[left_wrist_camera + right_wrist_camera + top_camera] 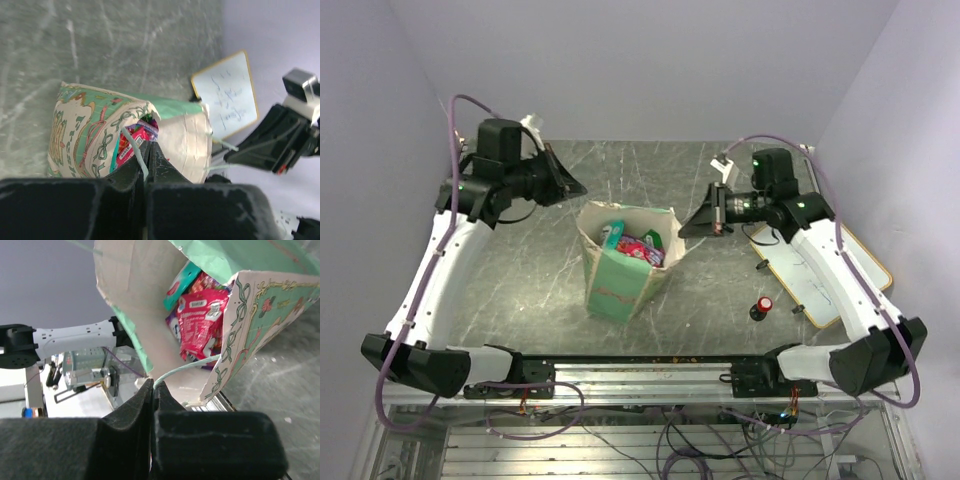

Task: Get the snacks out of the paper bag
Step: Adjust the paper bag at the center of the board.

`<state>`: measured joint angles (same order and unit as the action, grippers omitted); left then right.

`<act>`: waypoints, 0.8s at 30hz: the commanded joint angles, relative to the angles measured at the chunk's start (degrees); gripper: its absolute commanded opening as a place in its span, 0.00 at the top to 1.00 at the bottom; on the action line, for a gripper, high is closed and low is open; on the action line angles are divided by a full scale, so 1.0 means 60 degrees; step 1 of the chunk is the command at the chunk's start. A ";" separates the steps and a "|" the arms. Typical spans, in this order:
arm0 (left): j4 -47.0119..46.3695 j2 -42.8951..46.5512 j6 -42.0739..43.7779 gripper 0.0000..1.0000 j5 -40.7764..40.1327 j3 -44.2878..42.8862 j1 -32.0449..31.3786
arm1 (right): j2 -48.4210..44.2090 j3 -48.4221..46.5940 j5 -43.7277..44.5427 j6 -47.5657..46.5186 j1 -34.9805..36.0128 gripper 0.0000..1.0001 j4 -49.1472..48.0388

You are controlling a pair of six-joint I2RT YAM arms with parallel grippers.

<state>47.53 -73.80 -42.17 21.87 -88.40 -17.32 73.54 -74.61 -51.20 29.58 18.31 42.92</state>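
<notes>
The paper bag stands open near the middle of the bench, and the snacks sit inside it, a red packet uppermost among green and purple ones. The left tool hangs just off the bag's far-left rim, pressed together on a thin string handle, while the right tool, at the bag's right side, pinches the other string handle. Further right lie a wood-framed whiteboard and, nearer the arms, a small red-topped black knob.
</notes>
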 commanded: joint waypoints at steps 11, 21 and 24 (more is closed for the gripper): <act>0.3171 -0.1311 0.2728 0.93 -0.3541 -0.5551 0.2584 | 0.4495 -0.3912 0.0918 0.2226 0.4153 1.00 -0.3736; 0.1067 -0.0059 0.2266 0.93 -0.0406 -0.1340 0.2614 | 0.4941 -0.2300 0.0831 0.2092 0.4448 1.00 -0.4194; -0.0217 0.0696 0.1642 0.93 0.0806 0.0055 0.2610 | 0.4550 -0.1804 0.0962 0.1719 0.4449 1.00 -0.3781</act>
<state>59.59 -75.68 -27.49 12.84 -94.76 -1.61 105.14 -87.92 -44.38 41.89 44.95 19.84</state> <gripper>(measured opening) 0.078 0.011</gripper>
